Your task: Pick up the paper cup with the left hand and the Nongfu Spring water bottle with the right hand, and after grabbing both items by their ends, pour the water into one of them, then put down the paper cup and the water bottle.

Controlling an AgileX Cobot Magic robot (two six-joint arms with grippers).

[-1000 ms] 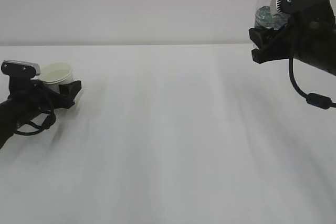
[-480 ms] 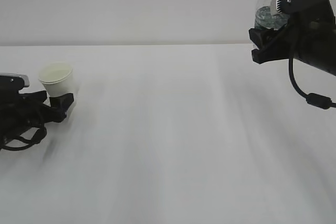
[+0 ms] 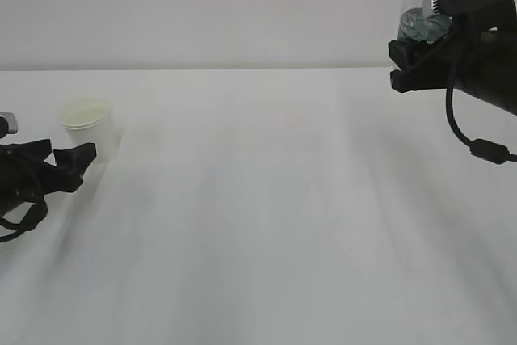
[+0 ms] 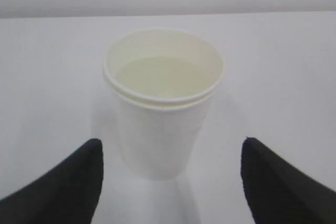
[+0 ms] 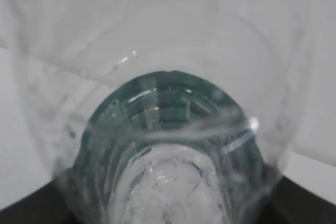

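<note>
Left wrist view: small white tapered paper cup (image 4: 164, 103) stands free on bench (image 3: 258, 199) far left, left fingers (image 4: 58, 182) spread clear; right gripper (image 3: 416, 58) pinches ribbed clear bottle (image 3: 426, 6) aloft, awaiting set-down

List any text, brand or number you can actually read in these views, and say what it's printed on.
None can be read in any view.
Nongfu Spring water bottle: its greenish ribbed part shows, but any lettering is too blurred and distorted to read, in the right wrist view as well.
Paper cup: plain white, no print on the side that shows.
Left gripper and right gripper: no markings visible.
</note>
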